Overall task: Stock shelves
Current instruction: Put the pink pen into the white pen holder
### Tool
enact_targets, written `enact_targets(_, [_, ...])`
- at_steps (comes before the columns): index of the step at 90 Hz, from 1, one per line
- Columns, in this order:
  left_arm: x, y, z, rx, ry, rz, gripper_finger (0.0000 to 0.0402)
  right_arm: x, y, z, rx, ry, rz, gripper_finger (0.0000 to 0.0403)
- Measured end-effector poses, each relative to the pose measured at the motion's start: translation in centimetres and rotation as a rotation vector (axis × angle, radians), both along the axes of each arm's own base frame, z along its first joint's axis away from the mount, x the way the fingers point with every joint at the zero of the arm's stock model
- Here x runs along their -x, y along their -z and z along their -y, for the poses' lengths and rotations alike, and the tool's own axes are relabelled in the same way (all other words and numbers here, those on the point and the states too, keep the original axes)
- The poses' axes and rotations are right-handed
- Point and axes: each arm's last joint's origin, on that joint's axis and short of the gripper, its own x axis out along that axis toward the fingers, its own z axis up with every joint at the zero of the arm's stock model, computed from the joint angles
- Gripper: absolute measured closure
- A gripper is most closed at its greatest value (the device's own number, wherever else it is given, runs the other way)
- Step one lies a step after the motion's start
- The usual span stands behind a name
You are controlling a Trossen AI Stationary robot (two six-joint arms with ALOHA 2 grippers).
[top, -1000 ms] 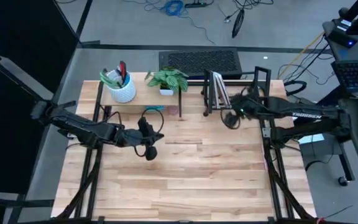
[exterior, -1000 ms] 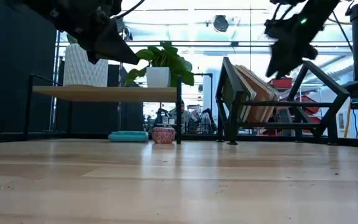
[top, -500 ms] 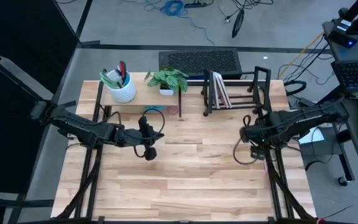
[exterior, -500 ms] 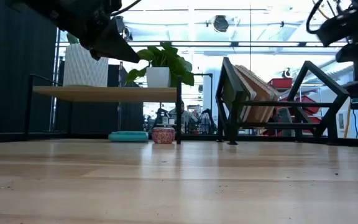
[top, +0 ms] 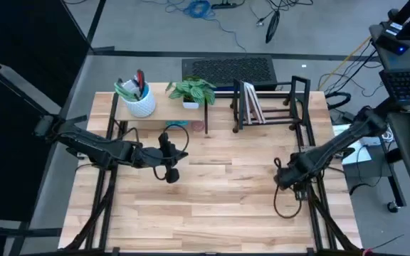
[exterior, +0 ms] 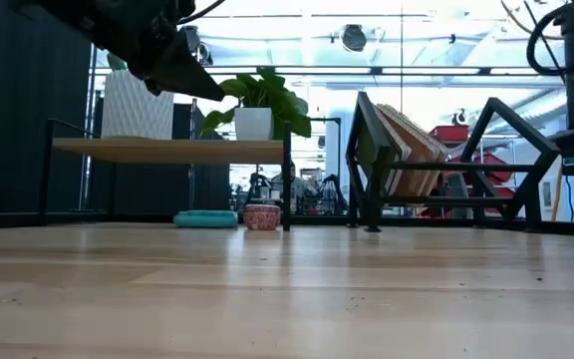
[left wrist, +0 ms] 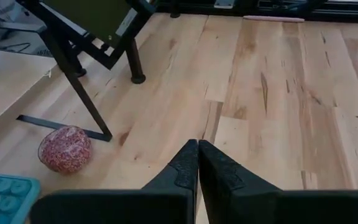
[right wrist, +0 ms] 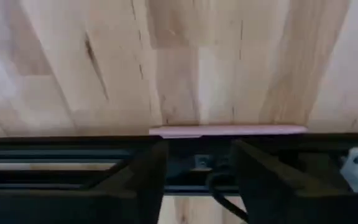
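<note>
1. Pale-wood riser shelf point(top: 164, 105) stood at the table's far edge, carrying a white pot point(top: 142, 104) and a plant point(top: 193, 91).
2. Beside it, the black wire rack point(top: 270, 107) held leaning books point(exterior: 412, 145).
3. Left gripper point(top: 172, 173) hovered mid-table, fingers pressed together, holding nothing.
4. Right gripper point(top: 282, 178) hung near the table's right edge, fingers apart and empty.

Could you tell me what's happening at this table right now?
Neither arm holds anything. The left claw hangs shut above the table in front of the wooden riser shelf, which carries a white cup and a potted plant. The right claw, open, is near the table's right edge. Books lean in the black wire rack.
</note>
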Motion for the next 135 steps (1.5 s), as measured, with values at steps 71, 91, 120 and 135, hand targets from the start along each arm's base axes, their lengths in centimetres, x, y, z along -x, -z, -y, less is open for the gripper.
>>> enact_targets(71, [0.0, 0.0, 0.0, 0.004, -0.001, 0.001, 0.0402, -2.6, 9.7, -3.2, 0.054, -0.127, -0.466, 0.0402])
enact_targets(91, [0.0, 0.0, 0.1, 0.015, 0.014, -0.002, 0.0402, -2.5, 11.2, -3.7, 0.061, -0.175, -0.461, 0.0402])
enact_targets(120, [0.0, 0.0, 0.1, 0.019, 0.019, 0.003, 0.0402, -3.9, 9.0, -4.3, 0.105, -0.2, -0.251, 0.0403])
enact_targets(135, [0.0, 0.0, 0.1, 0.021, 0.023, 0.003, 0.0402, -5.3, 5.9, -5.2, 0.086, -0.239, -0.062, 0.0403])
